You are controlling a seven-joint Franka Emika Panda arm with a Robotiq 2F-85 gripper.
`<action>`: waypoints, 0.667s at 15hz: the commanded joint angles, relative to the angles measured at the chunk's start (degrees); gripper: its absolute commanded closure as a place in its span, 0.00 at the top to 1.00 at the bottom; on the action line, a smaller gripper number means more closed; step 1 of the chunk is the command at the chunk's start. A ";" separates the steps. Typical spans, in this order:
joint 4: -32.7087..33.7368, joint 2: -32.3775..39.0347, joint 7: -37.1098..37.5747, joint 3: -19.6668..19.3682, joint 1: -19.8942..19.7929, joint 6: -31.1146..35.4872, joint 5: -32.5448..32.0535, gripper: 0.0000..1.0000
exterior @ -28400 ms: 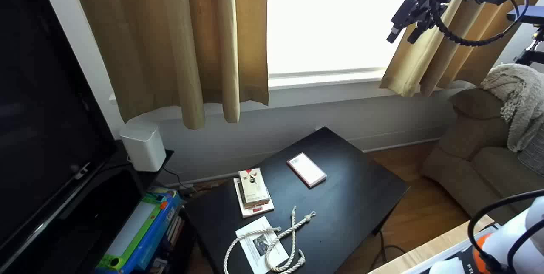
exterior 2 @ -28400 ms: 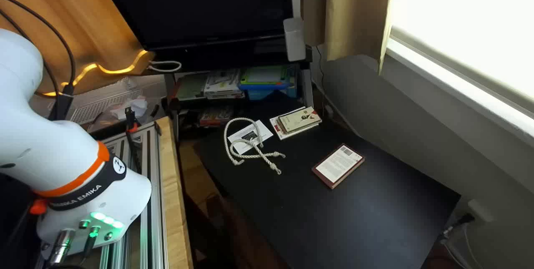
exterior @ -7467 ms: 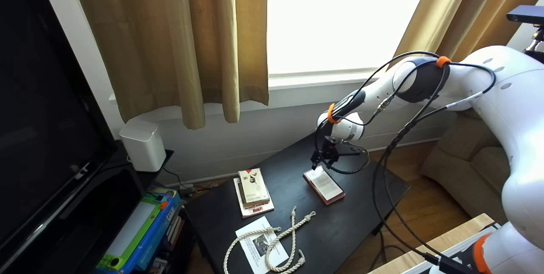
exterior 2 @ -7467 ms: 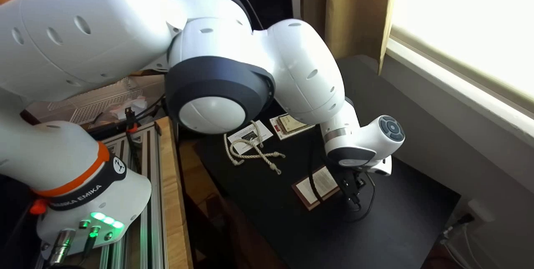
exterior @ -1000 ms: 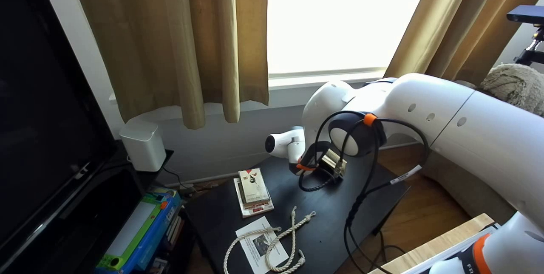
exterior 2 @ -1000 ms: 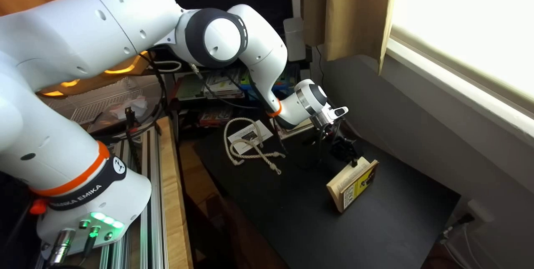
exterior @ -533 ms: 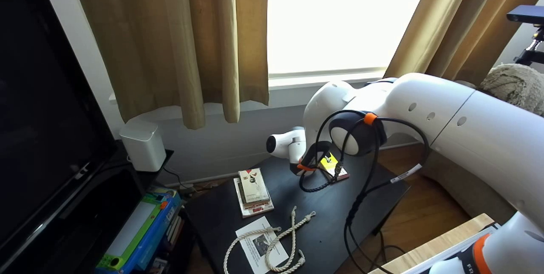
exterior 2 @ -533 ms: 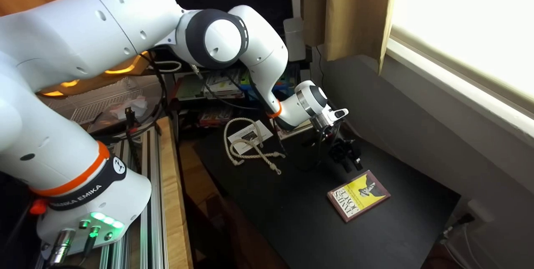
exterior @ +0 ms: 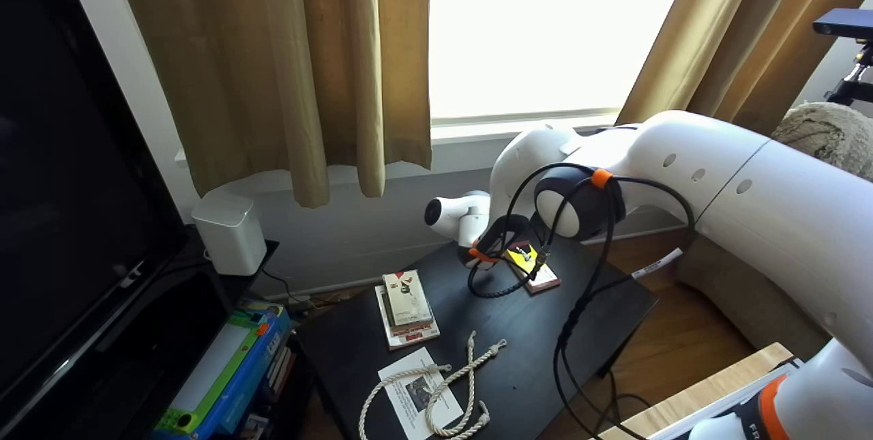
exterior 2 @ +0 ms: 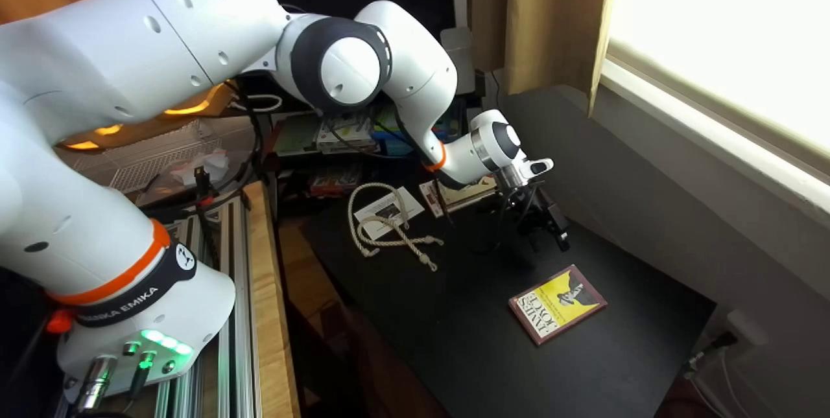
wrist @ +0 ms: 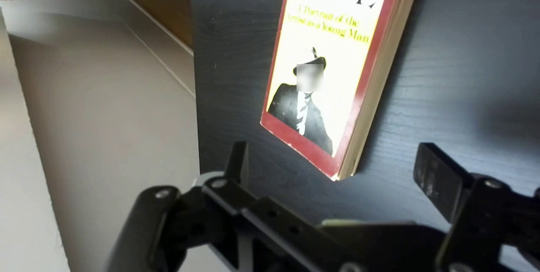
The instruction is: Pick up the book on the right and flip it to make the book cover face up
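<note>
Rope (exterior: pixel 469 368) over sheet (exterior: pixel 416 396) beside book pile (exterior: pixel 408 300), book (exterior 2: pixel 557 304) well apart

In the wrist view the top edge cuts off the James Joyce paperback (wrist: pixel 333 65) just above the word JOYCE, and a square blur covers the printed man's face (wrist: pixel 310 77) on its cover (wrist: pixel 325 40). In an exterior view black cables (exterior: pixel 541 258) cross that cover. In an exterior view the dark tool (exterior 2: pixel 549 245) nearly merges with the counter (exterior 2: pixel 467 314), its outline hard to follow; the white arm (exterior 2: pixel 214 23) hides part of the far book stack (exterior 2: pixel 471 194). In an exterior view the rope (exterior: pixel 485 357) covers part of a printed sheet (exterior: pixel 402 399) whose text is too small to read, the left edge cuts off the television (exterior: pixel 68 187), and the arm hides part of the sofa (exterior: pixel 723 283).
</note>
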 commanded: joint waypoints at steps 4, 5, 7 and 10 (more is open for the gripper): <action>3.29 -1.21 -4.92 6.93 -9.67 3.68 9.43 1.00; 1.93 -2.43 -5.27 7.82 -11.27 5.32 10.28 1.00; -1.00 -4.92 -6.01 9.79 -14.31 8.85 11.75 1.00; -6.14 -8.56 -8.71 13.32 -19.29 15.73 13.07 1.00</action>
